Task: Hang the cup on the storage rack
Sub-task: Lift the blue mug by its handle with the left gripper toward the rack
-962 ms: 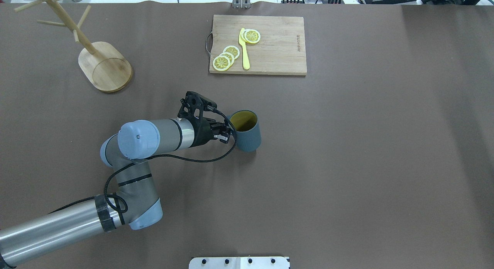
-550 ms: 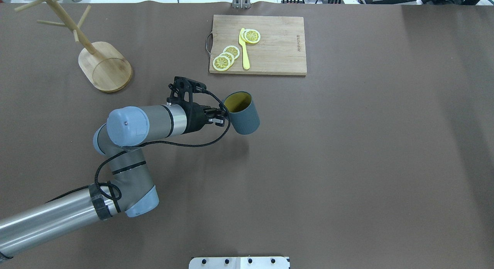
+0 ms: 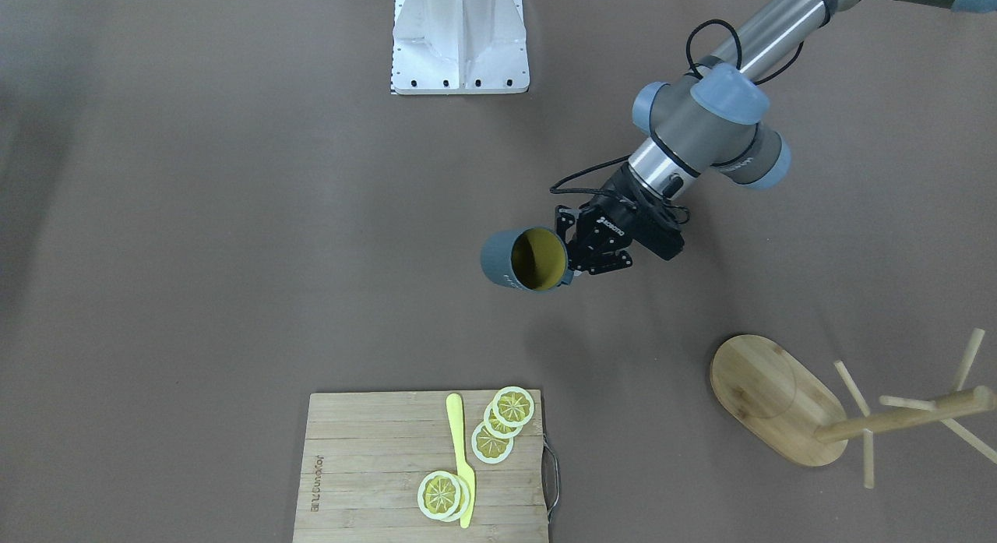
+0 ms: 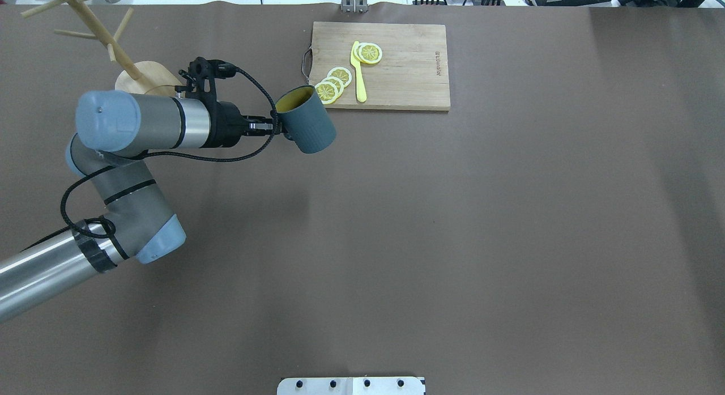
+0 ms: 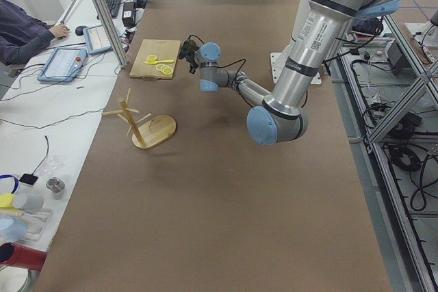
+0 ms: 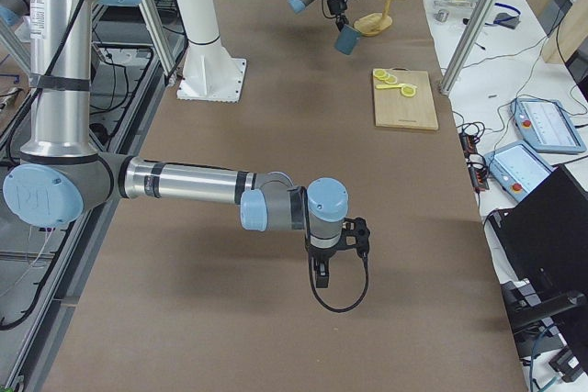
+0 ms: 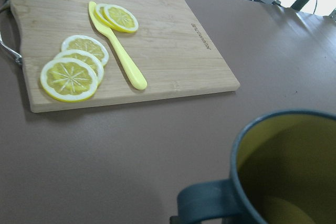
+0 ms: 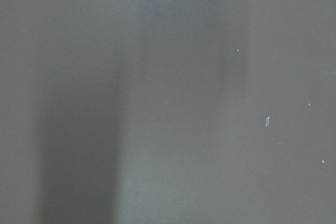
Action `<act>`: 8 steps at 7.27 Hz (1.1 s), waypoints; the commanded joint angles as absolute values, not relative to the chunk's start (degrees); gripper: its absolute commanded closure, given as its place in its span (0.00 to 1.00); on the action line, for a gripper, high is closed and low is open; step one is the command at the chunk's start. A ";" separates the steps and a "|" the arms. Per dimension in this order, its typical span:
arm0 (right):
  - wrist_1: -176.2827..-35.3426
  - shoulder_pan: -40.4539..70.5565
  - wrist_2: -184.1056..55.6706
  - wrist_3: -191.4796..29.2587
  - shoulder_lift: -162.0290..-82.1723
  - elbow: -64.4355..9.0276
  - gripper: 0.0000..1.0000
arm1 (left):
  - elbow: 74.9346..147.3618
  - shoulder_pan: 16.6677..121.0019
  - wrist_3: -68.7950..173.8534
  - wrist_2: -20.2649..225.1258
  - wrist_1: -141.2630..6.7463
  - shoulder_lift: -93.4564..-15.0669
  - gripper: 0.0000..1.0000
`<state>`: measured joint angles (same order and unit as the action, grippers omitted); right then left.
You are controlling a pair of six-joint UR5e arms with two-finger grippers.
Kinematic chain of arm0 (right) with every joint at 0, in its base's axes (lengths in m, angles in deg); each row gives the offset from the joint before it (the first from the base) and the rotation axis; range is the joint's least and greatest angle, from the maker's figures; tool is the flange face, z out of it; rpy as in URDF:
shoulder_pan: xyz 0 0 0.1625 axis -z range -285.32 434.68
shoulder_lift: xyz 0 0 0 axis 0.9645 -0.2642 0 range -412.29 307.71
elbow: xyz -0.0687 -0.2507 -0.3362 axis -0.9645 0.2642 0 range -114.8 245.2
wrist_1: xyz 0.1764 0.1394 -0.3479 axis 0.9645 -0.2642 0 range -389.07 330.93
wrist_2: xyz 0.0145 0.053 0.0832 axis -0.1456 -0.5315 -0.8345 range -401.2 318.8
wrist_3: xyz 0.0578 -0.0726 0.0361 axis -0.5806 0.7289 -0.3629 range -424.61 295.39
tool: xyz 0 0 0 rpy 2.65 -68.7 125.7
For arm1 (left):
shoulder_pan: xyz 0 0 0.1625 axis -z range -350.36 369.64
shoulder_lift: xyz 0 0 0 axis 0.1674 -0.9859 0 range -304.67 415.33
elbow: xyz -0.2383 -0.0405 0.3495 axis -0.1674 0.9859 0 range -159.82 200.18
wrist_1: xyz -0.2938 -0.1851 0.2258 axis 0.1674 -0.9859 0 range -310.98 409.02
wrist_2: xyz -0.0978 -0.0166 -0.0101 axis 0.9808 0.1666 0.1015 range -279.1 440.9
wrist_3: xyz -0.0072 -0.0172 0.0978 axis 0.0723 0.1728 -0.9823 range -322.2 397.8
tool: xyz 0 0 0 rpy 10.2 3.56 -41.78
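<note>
Desk (image 4: 510,242): long, brown-covered, bearing all items below. Left arm (image 4: 136,120): extended over the desk's left half, forearm roughly level, wrist pointing toward the middle. Right arm (image 6: 184,181): level above the desk's right part, well apart from every item; its end effector (image 6: 320,274) pointed down over bare desk and showed only from the side camera, so whether its fingers were apart or together could not be told. Board (image 4: 396,72): rectangular, bamboo, flat at the far middle of the desk, with a metal loop (image 4: 306,63) at its left end. Rack (image 3: 779,403): oval base and upright post (image 3: 896,422) with thin angled pegs, at the far left corner; base partly hidden behind the left wrist in the overhead view. Cup (image 4: 308,128): slate-blue, olive-yellow inside, held off the desk and tilted, mouth up and toward the far side, between rack and board, touching neither. Left end effector (image 4: 271,126): clamped on the cup at its handle (image 7: 210,203). Knife (image 4: 358,77): yellow, lying on the board. Lemon slices: three overlapping (image 4: 331,84) left of the knife, two (image 4: 371,53) against its far end.
</note>
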<state>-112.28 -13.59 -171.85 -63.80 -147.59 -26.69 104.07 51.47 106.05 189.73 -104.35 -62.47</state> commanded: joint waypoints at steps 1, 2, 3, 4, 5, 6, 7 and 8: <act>-112.04 -13.56 -171.36 -63.82 -147.39 -26.73 0.00 | 105.34 57.43 119.99 200.38 -104.70 -61.30 1.00; -112.03 -13.56 -171.45 -63.82 -147.48 -26.73 0.00 | 105.78 58.15 130.68 200.25 -106.53 -61.04 1.00; -112.03 -13.56 -171.45 -63.82 -147.48 -26.82 0.00 | 105.78 60.85 142.45 200.17 -109.33 -61.12 1.00; -112.12 -13.56 -171.36 -63.91 -147.48 -26.73 0.00 | 105.70 62.10 151.44 199.99 -110.58 -61.12 1.00; -112.47 -13.56 -171.36 -63.82 -147.48 -26.73 0.00 | 105.70 62.89 160.06 197.29 -111.02 -61.21 1.00; -112.47 -13.47 -171.36 -63.82 -147.48 -26.73 0.00 | 105.35 62.81 169.54 192.39 -113.55 -61.56 1.00; -112.47 -13.47 -171.27 -63.82 -147.48 -26.73 0.00 | 104.47 62.81 177.12 188.78 -115.58 -61.56 1.00; -112.47 -13.47 -171.27 -63.82 -147.39 -26.73 0.00 | 102.46 62.81 182.07 185.78 -117.77 -61.56 1.00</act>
